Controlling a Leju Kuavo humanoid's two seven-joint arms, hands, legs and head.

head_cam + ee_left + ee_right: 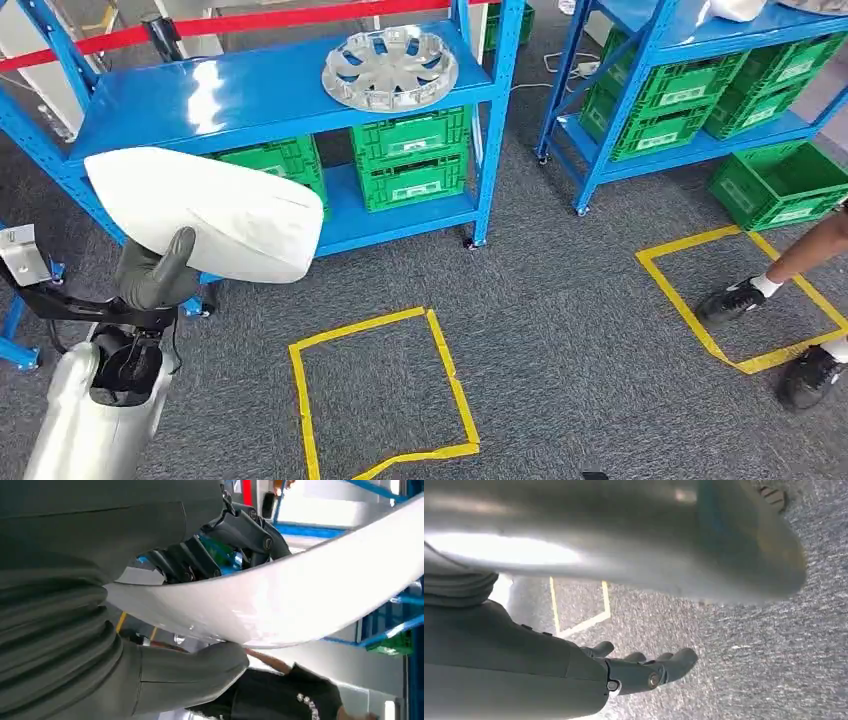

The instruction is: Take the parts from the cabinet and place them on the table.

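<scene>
While left hand [152, 272] fingers [187, 562] clamped on white panel [215, 212], right hand [624, 672] fingers apart over carpet [560, 300]

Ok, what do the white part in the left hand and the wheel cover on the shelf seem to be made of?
White part held by the left hand: looks like painted plastic or painted sheet metal, since it is smooth, thin-edged and glossy with soft highlights; which one is unclear. Wheel cover on the blue shelf: silver and spoked, probably metallic-finish plastic, possibly metal.

white curved panel [205, 212] | tilted | gripped, left robot hand [155, 272]
</scene>
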